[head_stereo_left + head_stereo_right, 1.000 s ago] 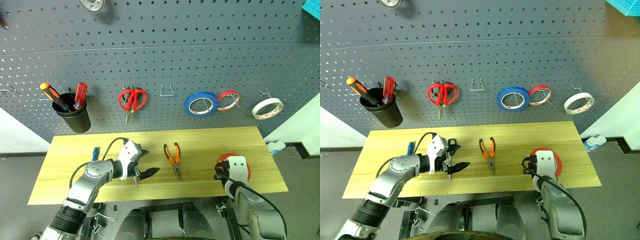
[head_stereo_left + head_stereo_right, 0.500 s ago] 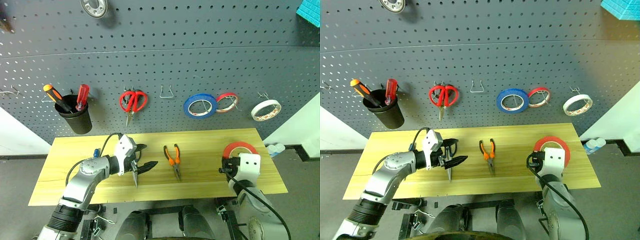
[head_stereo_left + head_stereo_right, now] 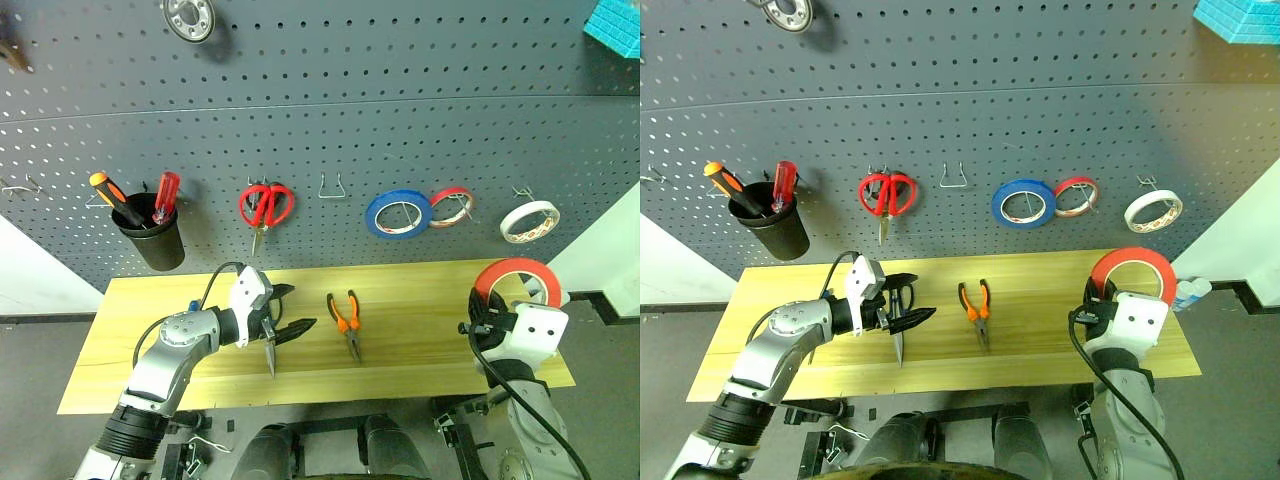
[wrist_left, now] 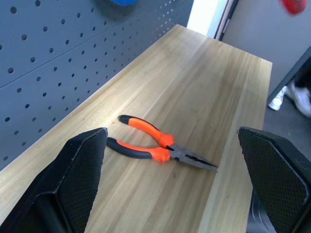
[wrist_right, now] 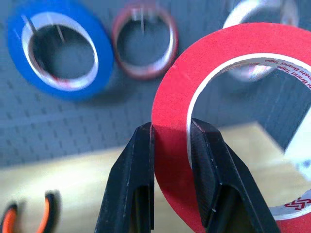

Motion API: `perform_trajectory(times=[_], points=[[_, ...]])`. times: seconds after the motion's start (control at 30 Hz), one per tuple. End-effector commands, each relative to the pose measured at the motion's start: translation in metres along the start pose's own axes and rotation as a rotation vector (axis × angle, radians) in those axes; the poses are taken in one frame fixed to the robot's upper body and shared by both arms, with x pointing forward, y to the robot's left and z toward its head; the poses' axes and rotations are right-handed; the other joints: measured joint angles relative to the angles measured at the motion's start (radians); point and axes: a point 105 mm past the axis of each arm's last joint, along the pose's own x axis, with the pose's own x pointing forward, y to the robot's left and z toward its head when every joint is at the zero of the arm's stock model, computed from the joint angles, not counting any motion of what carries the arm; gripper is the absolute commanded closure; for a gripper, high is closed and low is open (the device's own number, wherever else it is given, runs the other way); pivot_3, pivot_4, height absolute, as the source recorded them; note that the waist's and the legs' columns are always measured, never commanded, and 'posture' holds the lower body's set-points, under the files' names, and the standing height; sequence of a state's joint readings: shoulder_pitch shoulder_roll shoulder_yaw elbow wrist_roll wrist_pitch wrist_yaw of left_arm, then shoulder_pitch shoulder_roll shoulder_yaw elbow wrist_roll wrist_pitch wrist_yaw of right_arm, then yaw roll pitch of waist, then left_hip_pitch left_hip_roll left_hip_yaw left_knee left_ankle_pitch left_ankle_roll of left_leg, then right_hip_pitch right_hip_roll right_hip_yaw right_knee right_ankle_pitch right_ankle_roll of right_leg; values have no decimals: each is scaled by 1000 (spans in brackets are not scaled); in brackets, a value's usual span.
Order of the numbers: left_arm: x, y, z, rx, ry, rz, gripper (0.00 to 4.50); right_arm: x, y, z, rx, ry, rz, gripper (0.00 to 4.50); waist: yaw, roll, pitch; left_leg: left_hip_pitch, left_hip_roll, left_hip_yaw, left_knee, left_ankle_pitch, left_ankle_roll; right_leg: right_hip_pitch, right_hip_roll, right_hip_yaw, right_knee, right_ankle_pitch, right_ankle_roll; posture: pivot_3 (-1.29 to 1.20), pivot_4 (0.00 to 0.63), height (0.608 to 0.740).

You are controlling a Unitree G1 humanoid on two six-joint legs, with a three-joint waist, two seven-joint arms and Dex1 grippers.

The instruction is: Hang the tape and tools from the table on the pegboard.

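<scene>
The right claw (image 5: 170, 194), clamped on the bright red-orange tape roll (image 3: 1130, 270), holds it upright below the dark grey perforated pegboard (image 3: 960, 120), its hooks above and ahead.

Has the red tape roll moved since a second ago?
Yes. The right end effector has lifted the red tape roll off the table; it now stands upright above the table's right end, nearer the pegboard.
</scene>
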State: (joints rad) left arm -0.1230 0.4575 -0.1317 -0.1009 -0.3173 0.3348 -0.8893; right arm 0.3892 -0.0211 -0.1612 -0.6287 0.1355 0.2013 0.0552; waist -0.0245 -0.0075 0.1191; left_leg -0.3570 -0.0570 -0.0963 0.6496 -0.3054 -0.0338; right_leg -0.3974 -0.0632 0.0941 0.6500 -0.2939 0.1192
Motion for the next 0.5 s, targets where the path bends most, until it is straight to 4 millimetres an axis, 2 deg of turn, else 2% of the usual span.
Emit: perform_trajectory(times=[0.03, 0.23, 0.5], points=[[-3, 3, 13, 31, -48, 2, 0, -1, 10, 33, -24, -150, 32, 3820, -2, 0, -1, 0, 0, 0, 0, 0, 0, 0, 0, 0, 0, 0, 0, -64, 80, 724], [-2, 6, 18, 37, -73, 17, 0, 10, 33, 50, -28, -239, 97, 3820, -20, 0, -2, 1, 0, 0, 1, 0, 0, 1, 0, 0, 1, 0, 0, -56, 71, 724], [-4, 10, 29, 42, -131, 53, 0, 28, 52, 52, -13, -270, 157, 3820, -19, -2, -4, 1, 0, 0, 1, 0, 0, 0, 0, 0, 2, 0, 0, -29, 66, 724]])
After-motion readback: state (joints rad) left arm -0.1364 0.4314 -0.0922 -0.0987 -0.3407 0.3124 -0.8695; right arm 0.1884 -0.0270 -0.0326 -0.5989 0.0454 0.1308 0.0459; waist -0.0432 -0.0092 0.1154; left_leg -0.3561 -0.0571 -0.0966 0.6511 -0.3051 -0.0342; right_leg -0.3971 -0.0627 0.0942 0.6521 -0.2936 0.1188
